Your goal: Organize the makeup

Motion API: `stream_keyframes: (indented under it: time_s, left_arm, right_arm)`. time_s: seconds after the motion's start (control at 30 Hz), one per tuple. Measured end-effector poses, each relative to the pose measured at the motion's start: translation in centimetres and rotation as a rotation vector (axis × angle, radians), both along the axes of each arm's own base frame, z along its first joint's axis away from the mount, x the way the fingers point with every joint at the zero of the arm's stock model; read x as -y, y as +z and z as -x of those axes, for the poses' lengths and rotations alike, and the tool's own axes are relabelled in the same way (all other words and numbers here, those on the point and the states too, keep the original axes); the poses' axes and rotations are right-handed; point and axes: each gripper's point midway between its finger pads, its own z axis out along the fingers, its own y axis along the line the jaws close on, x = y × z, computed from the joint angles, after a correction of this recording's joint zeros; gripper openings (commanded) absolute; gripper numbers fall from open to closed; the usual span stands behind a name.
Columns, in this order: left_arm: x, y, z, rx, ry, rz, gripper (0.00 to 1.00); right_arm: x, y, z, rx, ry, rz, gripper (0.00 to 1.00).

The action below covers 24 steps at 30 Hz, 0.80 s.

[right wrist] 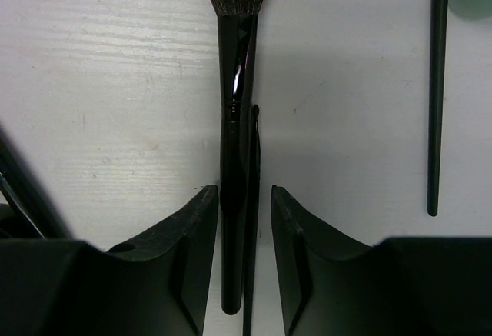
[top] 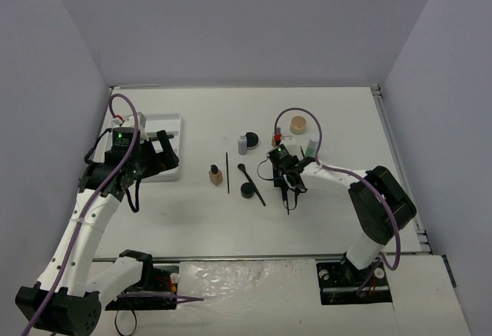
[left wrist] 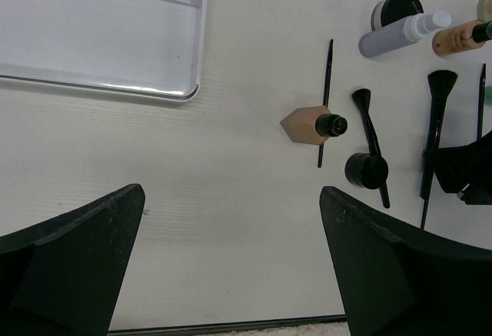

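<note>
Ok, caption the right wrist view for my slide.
Right gripper straddling a black brush and a thin pencil lying side by side on the table.

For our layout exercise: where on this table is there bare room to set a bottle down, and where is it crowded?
Bare: the strip between the tray and the beige bottle, and the near band of table in front of the nearer black pot. Crowded: from the beige bottle across to the green-white bottle, where the right gripper straddles a brush.
</note>
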Motion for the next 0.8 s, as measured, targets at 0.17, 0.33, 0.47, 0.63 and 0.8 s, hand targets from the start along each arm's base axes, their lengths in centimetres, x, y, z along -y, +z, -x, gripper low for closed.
stream_keyframes:
  time_s: [0.17,0.33,0.47,0.63,0.8]
  left_arm:
    - [0.0,-0.1,0.0,-0.005,0.000,-0.001,0.97]
    - [0.0,-0.1,0.0,-0.005,0.000,0.000,0.97]
    - [0.0,-0.1,0.0,-0.005,-0.001,0.000,0.97]
    - [0.0,-0.1,0.0,-0.006,-0.002,0.001,0.97]
    - [0.0,-0.1,0.2,-0.006,-0.002,0.001,0.97]
  right_arm:
    - [-0.3,0.3,-0.2,0.007,-0.001,-0.004,0.23]
    - [-0.5,0.5,-0.3,0.011,0.001,-0.009,0.21]
    - [-0.6,0.6,-0.4,0.012,-0.005,-0.014,0.20]
    - [-0.7,0.0,-0.3,0.003,-0.009,-0.007,0.20]
    - [-0.7,-0.5,-0.3,-0.002,-0.011,-0.004,0.18]
